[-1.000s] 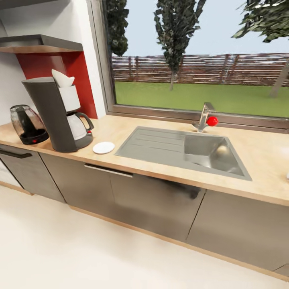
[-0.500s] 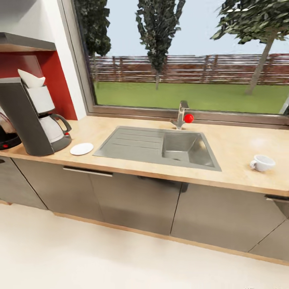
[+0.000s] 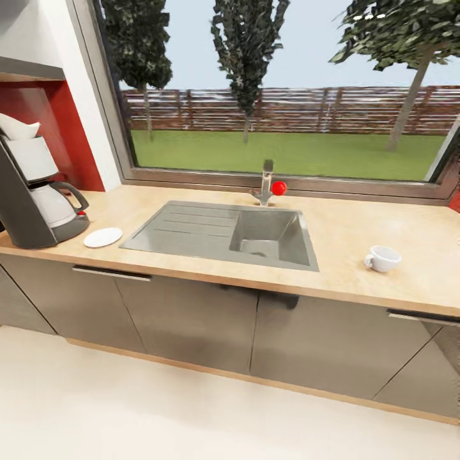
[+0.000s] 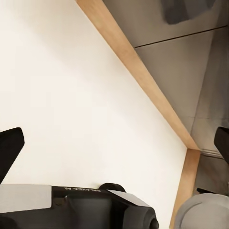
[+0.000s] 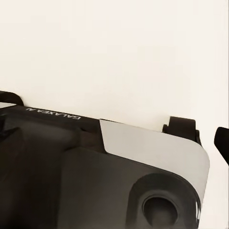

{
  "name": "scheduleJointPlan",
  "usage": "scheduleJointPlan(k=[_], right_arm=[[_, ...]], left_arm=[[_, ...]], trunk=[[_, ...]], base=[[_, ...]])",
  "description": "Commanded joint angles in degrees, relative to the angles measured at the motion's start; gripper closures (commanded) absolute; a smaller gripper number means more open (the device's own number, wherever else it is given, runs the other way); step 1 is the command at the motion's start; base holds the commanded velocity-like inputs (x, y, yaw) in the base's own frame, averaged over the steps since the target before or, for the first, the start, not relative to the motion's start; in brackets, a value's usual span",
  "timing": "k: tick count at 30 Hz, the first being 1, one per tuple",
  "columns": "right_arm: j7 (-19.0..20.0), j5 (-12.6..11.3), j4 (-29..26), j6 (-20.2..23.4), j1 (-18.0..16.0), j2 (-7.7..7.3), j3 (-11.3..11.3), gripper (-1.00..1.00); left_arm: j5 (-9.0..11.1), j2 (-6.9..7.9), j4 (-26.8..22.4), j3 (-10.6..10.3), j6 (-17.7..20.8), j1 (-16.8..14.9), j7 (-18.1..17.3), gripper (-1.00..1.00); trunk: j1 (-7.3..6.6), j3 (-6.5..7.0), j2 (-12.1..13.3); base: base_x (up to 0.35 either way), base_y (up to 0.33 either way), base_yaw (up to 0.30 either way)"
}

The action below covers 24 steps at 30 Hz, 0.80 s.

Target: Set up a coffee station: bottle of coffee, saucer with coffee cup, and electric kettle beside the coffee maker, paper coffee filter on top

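The coffee maker stands at the far left of the kitchen countertop, with a white paper coffee filter sitting in its top. The white saucer lies bare on the counter just right of the machine. Far to the right, past the sink, the white coffee cup stands upright on the counter. The electric kettle and the bottle of coffee are out of view. My left gripper hangs open over the pale floor beside the cabinet base. My right gripper is also open above the floor, holding nothing.
A steel sink with a drainboard is set into the middle of the counter, and a faucet with a red knob stands behind it. Grey cabinet fronts run below. A large window spans the wall behind.
The head camera has swung to the right. The kettle has slid out of the picture at the left and the coffee cup has come into view at the right. Nothing on the counter moved.
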Motion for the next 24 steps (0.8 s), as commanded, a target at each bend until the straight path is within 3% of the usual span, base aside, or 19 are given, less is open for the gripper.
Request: scheduleJointPlan(k=[1,24], right_arm=[[0.4,-0.5,0.2,-0.3,-0.1,0.04,0.5,-1.0],[0.5,-0.4,0.1,-0.2,-0.1,-0.11,0.5,-1.0]], left_arm=[[-0.3,0.0,0.0,0.4,0.3,0.0,-0.2,-1.0],[-0.3,0.0,0.0,0.5,0.3,0.0,-0.2,-1.0]], trunk=[[0.0,-0.05,0.0],[0.0,-0.05,0.0]], base=[[0.0,-0.301,0.0],[-0.013,-0.282,0.0]])
